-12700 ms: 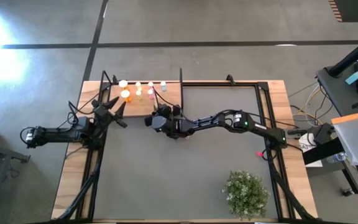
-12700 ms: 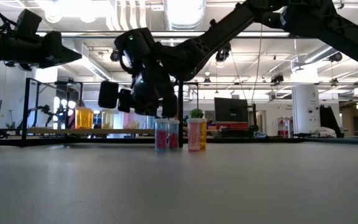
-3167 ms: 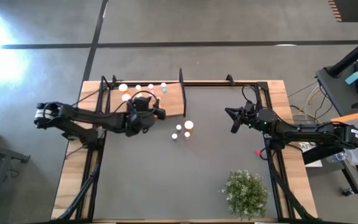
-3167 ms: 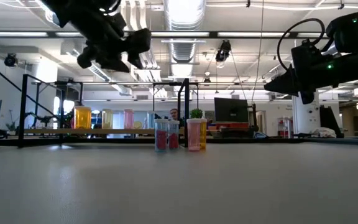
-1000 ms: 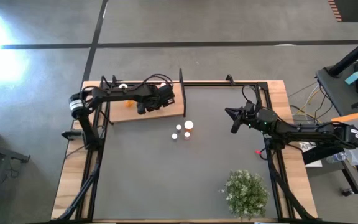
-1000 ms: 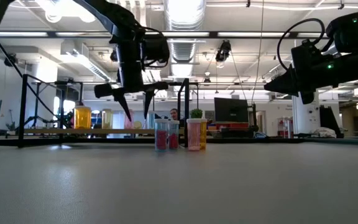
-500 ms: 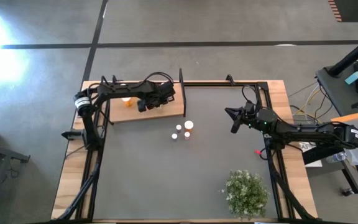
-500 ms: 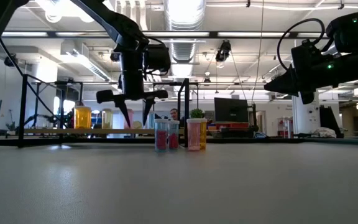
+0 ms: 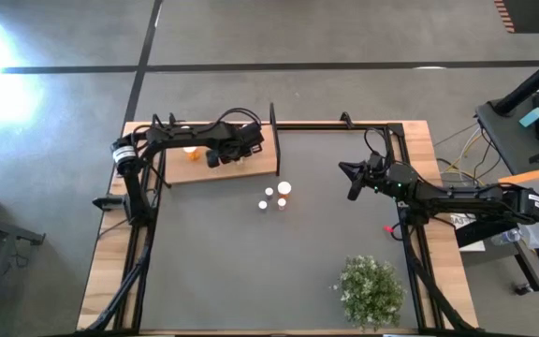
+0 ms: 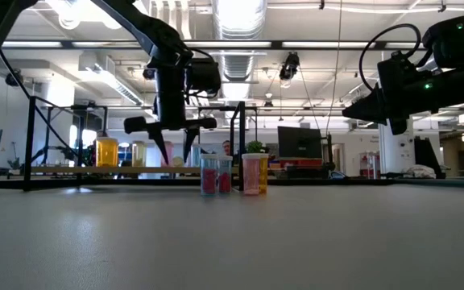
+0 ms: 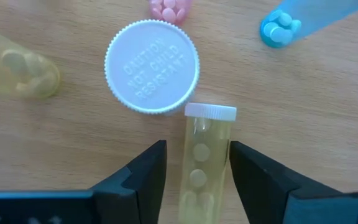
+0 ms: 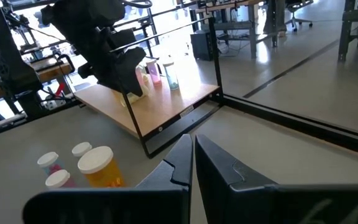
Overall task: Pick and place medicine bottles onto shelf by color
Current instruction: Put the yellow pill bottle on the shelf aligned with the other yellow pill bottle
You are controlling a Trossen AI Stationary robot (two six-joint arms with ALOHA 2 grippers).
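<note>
Left tool (image 11: 192, 163) over shelf (image 11: 303, 106), narrowly spread around yellow bottle (image 11: 202, 163), contact unclear. Light, rigid, slick plastic: grip mid-body. Right tool (image 9: 350, 184) closed, empty, above tabletop (image 9: 251, 271).

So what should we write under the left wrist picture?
Left gripper straddling a small yellow-green bottle on the wooden shelf, beside a big white cap.

The left arm reaches from the worktop's left edge across its far left part, wrist bent so the left gripper (image 11: 192, 163) points straight down, jaws parted a little. The right arm stretches in from the right side, raised, its right gripper (image 12: 190, 163) with jaws pressed together.
</note>
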